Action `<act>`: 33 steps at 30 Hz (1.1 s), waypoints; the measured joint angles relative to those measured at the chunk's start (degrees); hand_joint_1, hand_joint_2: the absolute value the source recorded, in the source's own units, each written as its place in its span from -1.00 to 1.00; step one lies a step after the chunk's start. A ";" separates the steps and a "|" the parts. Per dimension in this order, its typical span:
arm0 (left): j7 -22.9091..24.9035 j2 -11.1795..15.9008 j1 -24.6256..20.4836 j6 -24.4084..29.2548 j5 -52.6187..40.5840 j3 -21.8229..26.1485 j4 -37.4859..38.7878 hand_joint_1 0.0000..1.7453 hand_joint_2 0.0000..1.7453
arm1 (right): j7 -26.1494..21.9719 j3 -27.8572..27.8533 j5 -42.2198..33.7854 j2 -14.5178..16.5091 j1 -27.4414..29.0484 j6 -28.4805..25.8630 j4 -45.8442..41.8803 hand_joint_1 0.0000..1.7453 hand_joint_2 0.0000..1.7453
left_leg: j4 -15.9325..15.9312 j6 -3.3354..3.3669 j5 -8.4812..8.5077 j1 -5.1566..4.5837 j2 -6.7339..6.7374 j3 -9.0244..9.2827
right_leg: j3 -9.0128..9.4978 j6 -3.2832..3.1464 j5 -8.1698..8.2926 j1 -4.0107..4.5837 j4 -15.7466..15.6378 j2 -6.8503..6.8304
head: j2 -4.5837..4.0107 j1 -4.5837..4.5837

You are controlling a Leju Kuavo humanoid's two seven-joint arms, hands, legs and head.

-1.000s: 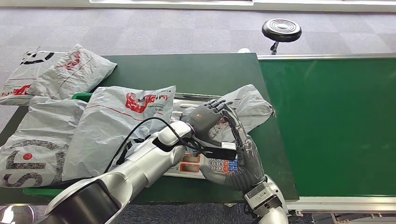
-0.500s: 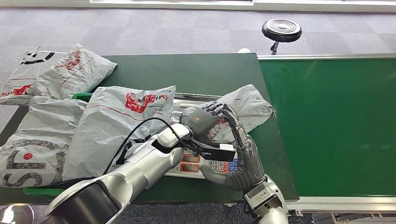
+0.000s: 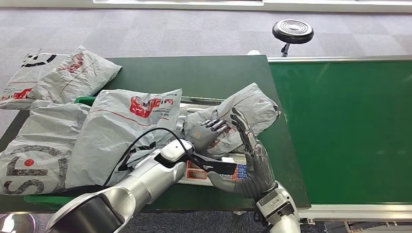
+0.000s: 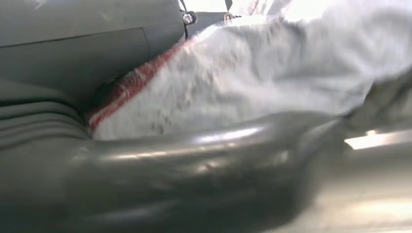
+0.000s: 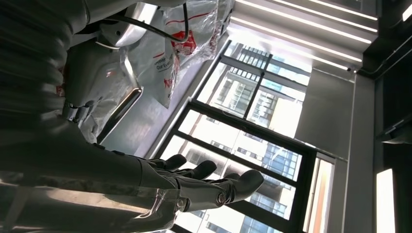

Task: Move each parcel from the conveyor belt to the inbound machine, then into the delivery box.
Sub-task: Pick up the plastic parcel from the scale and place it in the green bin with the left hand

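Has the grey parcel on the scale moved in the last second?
Yes. The grey parcel has tipped up between the left hand and right hand, its top now nearer the far edge of the inbound machine.

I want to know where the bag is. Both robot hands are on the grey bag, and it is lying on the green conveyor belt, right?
Not quite. Only the left hand is on the grey bag, and the bag is not on the green conveyor belt. The head view shows it over the weighing machine on the dark table beside the belt.
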 joint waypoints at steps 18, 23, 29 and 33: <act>1.50 1.67 -0.81 -2.72 -4.09 0.03 0.10 1.00 1.00 | 0.26 0.45 -0.55 0.14 -1.62 1.36 0.68 -1.00 1.00 | -0.12 -0.21 -0.46 0.05 0.12 1.06 | 1.22 -0.16 -0.41 0.04 0.00 0.07 | 0.00 0.00; 1.50 1.69 -0.72 -2.70 -4.16 0.03 0.11 1.00 1.00 | 0.26 0.51 -0.55 0.14 -1.62 1.36 0.68 -1.00 1.00 | -0.14 -0.22 -0.45 0.06 0.11 1.39 | 1.31 -0.17 -0.41 0.05 0.00 0.06 | 0.00 0.00; 2.27 1.69 -0.68 -1.76 -4.84 0.03 0.06 1.00 1.00 | 0.61 0.60 -0.37 0.15 -1.73 1.34 0.68 -1.00 1.00 | -0.17 -0.21 -0.50 0.06 0.13 1.02 | 1.31 -0.19 -0.45 0.05 0.00 0.07 | 0.00 0.00; 2.81 1.77 -0.51 0.56 -5.81 0.01 0.02 1.00 1.00 | 1.13 0.80 -0.21 0.16 -1.84 1.28 0.68 -1.00 1.00 | -0.17 -0.22 -0.47 0.06 0.14 1.23 | 1.28 -0.19 -0.44 0.05 0.00 0.07 | 0.00 0.00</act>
